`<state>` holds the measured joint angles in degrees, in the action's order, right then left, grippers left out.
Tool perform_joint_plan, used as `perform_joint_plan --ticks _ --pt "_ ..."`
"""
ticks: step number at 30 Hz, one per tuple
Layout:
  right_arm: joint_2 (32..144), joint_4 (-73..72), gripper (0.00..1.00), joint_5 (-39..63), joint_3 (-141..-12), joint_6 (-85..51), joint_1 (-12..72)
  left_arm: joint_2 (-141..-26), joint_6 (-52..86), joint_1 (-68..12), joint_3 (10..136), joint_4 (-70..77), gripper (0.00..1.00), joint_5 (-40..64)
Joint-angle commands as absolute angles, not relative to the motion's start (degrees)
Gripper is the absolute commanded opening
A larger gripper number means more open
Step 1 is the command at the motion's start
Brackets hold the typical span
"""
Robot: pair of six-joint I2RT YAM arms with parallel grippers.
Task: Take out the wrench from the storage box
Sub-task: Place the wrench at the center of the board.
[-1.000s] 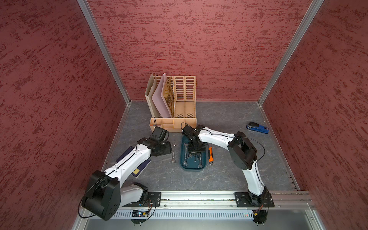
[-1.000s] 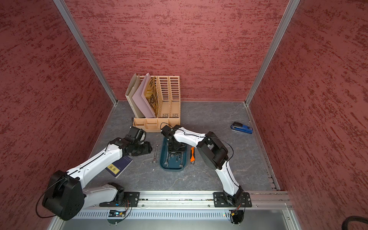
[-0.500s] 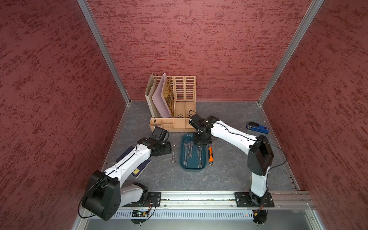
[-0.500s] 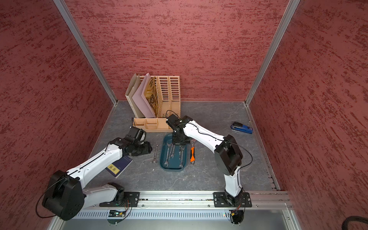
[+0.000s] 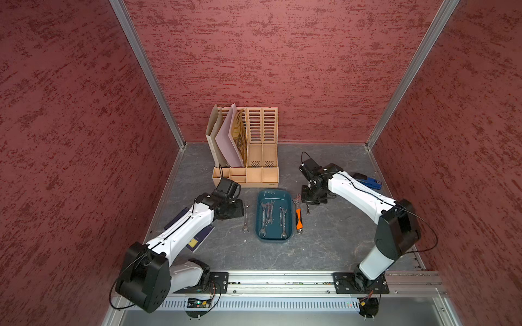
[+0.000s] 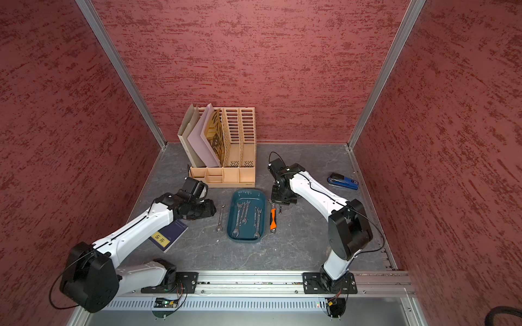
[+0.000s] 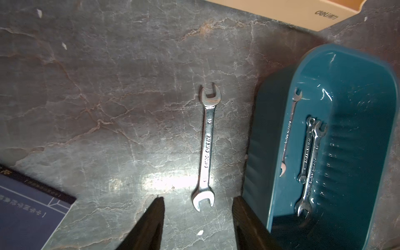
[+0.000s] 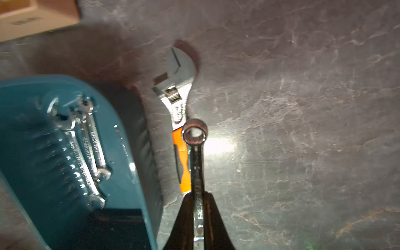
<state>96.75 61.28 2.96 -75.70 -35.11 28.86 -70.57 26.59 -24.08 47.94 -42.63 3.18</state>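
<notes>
Since half a second ago my right claw point(image 8: 198, 194) has left the shallow dark teal plastic storage box point(image 5: 275, 197). It now hangs beyond the orange-handled steel adjustable wrench point(image 5: 298, 217), which lies just beside the box.
Right claw: clamped narrow on the shank of a small steel ring-ended wrench point(image 8: 195, 155), ring end pointing away from the fingers. That wrench is out of the box, over the mat. Contact with the mat: cannot tell.
My left claw point(image 7: 198, 199): fingers parted, holding nothing, above a steel open-ended wrench point(image 7: 207, 147) lying on the opposite side of the box.
Several steel spanners point(image 5: 267, 214) lie in the box.

Surface: grey stone-veined mat point(image 6: 296, 248).
Room: red mottled textured walls point(image 5: 268, 56), aluminium corner posts.

Writing: "deli" on the base of the beige slotted file organizer point(image 7: 292, 8) behind the box. Open-ended wrench shank is stamped, not legible to me. Dark blue booklet point(image 6: 172, 231) carries a yellow label, characters too small.
</notes>
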Motion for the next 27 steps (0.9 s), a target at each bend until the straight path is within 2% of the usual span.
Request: perform_joint_plan --ticks 1,6,16,23,27 --pt "97.7 56.4 0.1 7.2 -72.2 -31.9 26.4 -70.9 28.1 -25.8 50.5 -44.5 0.54 1.1" --pt "101.6 54.3 0.1 9.9 -69.6 -30.2 24.7 -72.0 30.5 -30.2 53.5 -46.9 0.54 -2.1" --pt "105.6 59.1 0.14 10.2 -73.1 -28.5 24.0 -72.1 36.0 -38.8 61.7 -50.8 0.54 -4.0" --pt "104.6 60.6 0.32 10.4 -73.5 -28.4 23.9 -72.2 38.6 -43.4 65.9 -51.9 0.56 -4.6" --pt "100.1 60.7 0.34 11.0 -72.3 -28.7 23.9 -73.9 39.5 -46.2 68.5 -53.6 0.58 -5.4"
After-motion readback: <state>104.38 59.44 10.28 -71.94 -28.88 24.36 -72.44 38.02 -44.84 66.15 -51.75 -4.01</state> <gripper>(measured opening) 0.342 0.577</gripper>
